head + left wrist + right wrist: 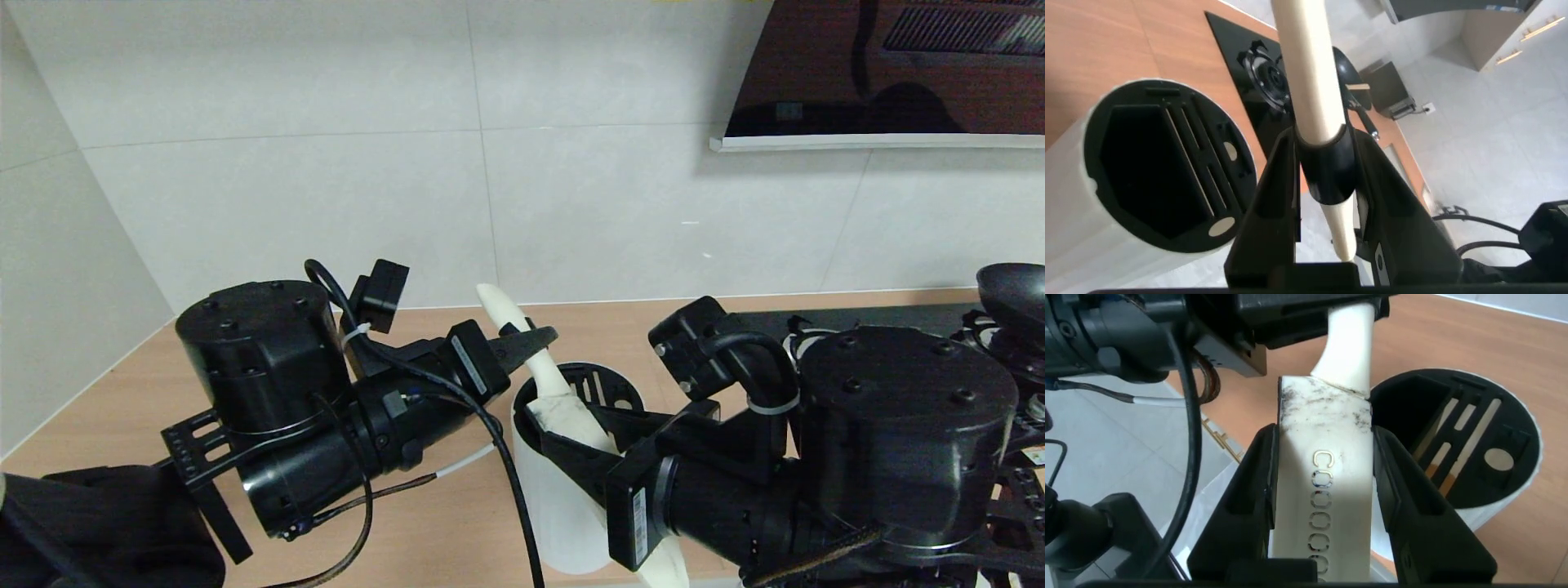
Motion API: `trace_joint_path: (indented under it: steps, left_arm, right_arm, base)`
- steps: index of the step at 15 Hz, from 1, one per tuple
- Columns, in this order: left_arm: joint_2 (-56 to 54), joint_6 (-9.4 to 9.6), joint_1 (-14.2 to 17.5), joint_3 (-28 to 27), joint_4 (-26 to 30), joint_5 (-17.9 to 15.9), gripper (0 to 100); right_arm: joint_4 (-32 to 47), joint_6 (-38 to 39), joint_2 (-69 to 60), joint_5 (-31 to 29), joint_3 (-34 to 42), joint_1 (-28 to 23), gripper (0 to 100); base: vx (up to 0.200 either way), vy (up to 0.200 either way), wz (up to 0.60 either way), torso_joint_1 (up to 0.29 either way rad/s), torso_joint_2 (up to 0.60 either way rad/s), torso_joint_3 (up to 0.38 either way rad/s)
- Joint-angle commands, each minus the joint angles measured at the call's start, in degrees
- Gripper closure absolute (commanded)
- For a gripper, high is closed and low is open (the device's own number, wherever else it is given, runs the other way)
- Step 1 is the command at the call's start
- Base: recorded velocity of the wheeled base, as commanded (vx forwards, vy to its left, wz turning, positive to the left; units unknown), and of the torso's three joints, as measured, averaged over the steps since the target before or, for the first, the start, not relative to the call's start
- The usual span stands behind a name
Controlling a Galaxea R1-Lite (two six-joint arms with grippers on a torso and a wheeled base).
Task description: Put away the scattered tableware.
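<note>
Right wrist view is showing what the head view is half hiding: the right claw is clamping the spatula by its smudged, slotted blade above the white holder. The left claw is pinching the handle. A cooktop is sitting on the desk beyond.

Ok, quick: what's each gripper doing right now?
Left gripper: jaws shut on the handle of the white utensil.
Right gripper: jaws shut on the same utensil's flat end.
</note>
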Motion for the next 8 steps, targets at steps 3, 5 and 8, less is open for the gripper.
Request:
trace_joint_path:
  steps: [3,5,8]
  left_arm:
    - [-0.2,-0.02,0.0,0.0,0.0,0.0,100]
    - [-0.3,0.06,0.0,0.0,0.0,0.0,100]
    - [-0.6,0.24,0.0,0.4,-0.1,-0.1,100]
  right_arm:
    - [0.0,-0.1,0.0,-0.4,0.0,0.0,100]
    - [0.0,-0.1,-0.1,-0.5,0.0,0.0,0]
    - [0.0,0.0,-0.1,-0.5,-0.1,-0.1,0]
  base:
    - [0.000,0.000,0.00,0.000,0.00,0.000]
    - [0.000,0.000,0.00,0.000,0.00,0.000]
    - [0.000,0.000,0.00,0.000,0.00,0.000]
